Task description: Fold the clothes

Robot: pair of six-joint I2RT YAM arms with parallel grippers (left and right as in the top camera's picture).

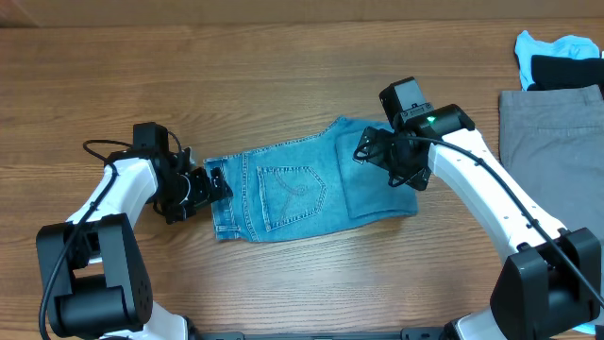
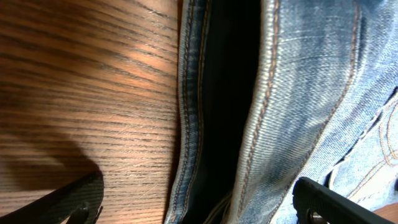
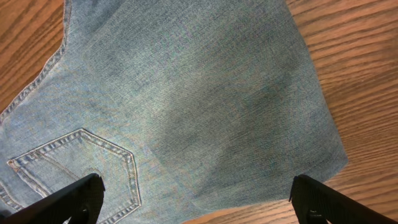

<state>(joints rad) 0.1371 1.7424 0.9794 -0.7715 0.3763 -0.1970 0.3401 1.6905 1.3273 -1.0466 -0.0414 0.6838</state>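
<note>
Denim jeans point(image 1: 293, 189) run left to right before us: left gripper point(image 1: 218, 182) at the waistband end, right gripper point(image 1: 366, 148) above the folded end (both spread wide, holding nothing).

Both arms reach inward, left tool point(image 1: 212, 184) and right tool point(image 1: 389, 162) spread wide.

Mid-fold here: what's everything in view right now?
jeans: one, light blue denim, folded, table centre
grey garment: one, grey, right edge
black garment: one, black, top right corner
pale blue garment: one, light blue, next to the black one
table: one, brown wood
left gripper: one, black, fingers open at the jeans' left end
right gripper: one, black, fingers open over the jeans' right end
</note>
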